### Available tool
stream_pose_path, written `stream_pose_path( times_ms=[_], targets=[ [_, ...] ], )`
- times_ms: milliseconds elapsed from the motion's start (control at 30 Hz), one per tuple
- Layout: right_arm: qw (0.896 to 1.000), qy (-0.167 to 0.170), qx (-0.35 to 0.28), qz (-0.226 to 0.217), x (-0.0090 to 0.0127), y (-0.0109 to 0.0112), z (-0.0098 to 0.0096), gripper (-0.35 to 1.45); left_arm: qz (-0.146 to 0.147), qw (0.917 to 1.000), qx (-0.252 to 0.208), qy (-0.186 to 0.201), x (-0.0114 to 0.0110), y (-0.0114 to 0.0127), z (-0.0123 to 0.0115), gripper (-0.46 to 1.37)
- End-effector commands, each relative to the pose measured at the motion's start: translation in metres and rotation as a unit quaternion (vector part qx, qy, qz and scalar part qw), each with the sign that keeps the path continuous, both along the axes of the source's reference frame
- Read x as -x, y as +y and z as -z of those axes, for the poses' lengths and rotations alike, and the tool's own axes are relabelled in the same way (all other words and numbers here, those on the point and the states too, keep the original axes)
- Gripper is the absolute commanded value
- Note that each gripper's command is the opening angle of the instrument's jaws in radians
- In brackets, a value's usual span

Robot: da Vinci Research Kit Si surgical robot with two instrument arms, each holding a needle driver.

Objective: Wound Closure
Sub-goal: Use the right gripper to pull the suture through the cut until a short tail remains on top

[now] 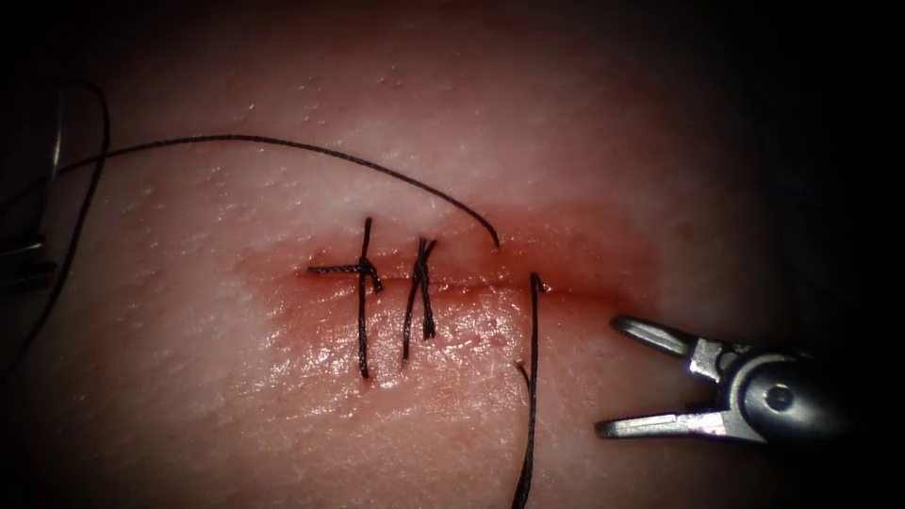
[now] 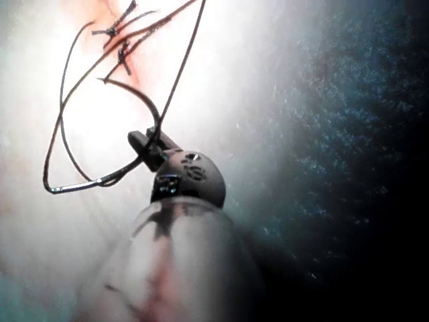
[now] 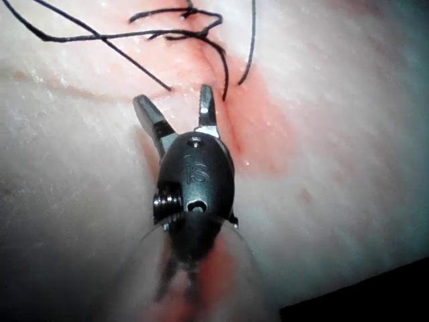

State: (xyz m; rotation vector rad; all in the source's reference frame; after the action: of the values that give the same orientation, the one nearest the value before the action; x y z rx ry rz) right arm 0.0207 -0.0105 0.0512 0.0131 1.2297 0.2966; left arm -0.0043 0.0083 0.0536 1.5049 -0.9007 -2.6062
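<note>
The pale pink, glistening pork tissue (image 1: pixel 283 396) carries a horizontal cut (image 1: pixel 566 283) rimmed with red fluid (image 1: pixel 575 247). In the endoscope view two stitches of dark braided thread (image 1: pixel 363 302) cross the cut at the centre of the frame. Right of them a long black strand (image 1: pixel 283 143) enters the tissue just above the cut and arcs away to the upper left edge; another strand (image 1: pixel 531 377) leaves the tissue just below the cut and runs down to the bottom edge. At the lower right the right arm's tool (image 1: pixel 608 375), smooth grey metal on a rounded dark wrist, lies with its two slim jaws spread wide and nothing between them, near the right end of the cut and well right of the lower strand. At the dim left edge sits part of the left arm's tool (image 1: pixel 24 259).

In the left wrist view the left arm's tool (image 2: pixel 144 144) has its jaws clamped on the thin, curved steel needle (image 2: pixel 131 90) around the middle of its curve. The needle is in the air, clear of the tissue, its sharp point toward the stitches. Thread (image 2: pixel 60 127) loops around it.

In the right wrist view the right arm's tool (image 3: pixel 175 104) stands with jaws apart above wet, red-stained tissue (image 3: pixel 322 168). One fingertip (image 3: pixel 206 94) lies just beside a thread strand (image 3: pixel 221 67).
</note>
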Motion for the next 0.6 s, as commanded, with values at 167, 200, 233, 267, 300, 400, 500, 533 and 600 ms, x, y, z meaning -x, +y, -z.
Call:
stream_pose_path(
  times_ms=[167, 200, 233, 267, 300, 400, 500, 533, 600],
  targets=[
    [1.0, -0.013, 0.006, 0.024, -0.0028, -0.0014, -0.0017, 0.94, -0.008, 1.0, -0.002, -0.005, 0.0017, 0.0, 0.0001, -0.35],
    [1.0, -0.012, 0.006, 0.026, -0.0032, -0.0016, -0.002, 0.91, -0.008, 1.0, -0.002, -0.005, 0.0019, 0.0, 0.0001, -0.35],
    [0.999, -0.013, 0.006, 0.028, -0.0035, -0.0016, -0.0022, 0.91, -0.009, 0.9999, -0.002, -0.006, 0.0021, 0.0, 0.0001, -0.35],
    [0.999, -0.012, 0.007, 0.029, -0.0039, -0.0016, -0.0023, 0.88, -0.009, 0.9999, -0.002, -0.006, 0.0022, 0.0, 0.0001, -0.35],
    [0.999, -0.012, 0.007, 0.029, -0.0039, -0.0016, -0.0023, 0.87, -0.009, 0.9999, -0.002, -0.006, 0.0022, 0.0, 0.0001, -0.35],
    [0.999, -0.014, 0.011, 0.03, -0.0041, -0.0013, -0.0022, 0.77, -0.009, 0.9999, -0.002, -0.006, 0.0023, -0.0001, 0.0002, -0.35],
    [1.0, -0.009, 0.011, 0.027, -0.004, -0.001, -0.0021, 0.63, -0.009, 0.9999, -0.002, -0.006, 0.0024, -0.0002, 0.0003, -0.35],
    [1.0, -0.01, 0.011, 0.026, -0.0039, -0.001, -0.002, 0.62, -0.009, 0.9999, -0.002, -0.006, 0.0024, -0.0002, 0.0003, -0.35],
    [1.0, -0.01, 0.011, 0.026, -0.0038, -0.0009, -0.002, 0.37, -0.01, 0.9999, -0.002, -0.007, 0.0025, -0.0001, 0.0003, -0.35]
  ],
)
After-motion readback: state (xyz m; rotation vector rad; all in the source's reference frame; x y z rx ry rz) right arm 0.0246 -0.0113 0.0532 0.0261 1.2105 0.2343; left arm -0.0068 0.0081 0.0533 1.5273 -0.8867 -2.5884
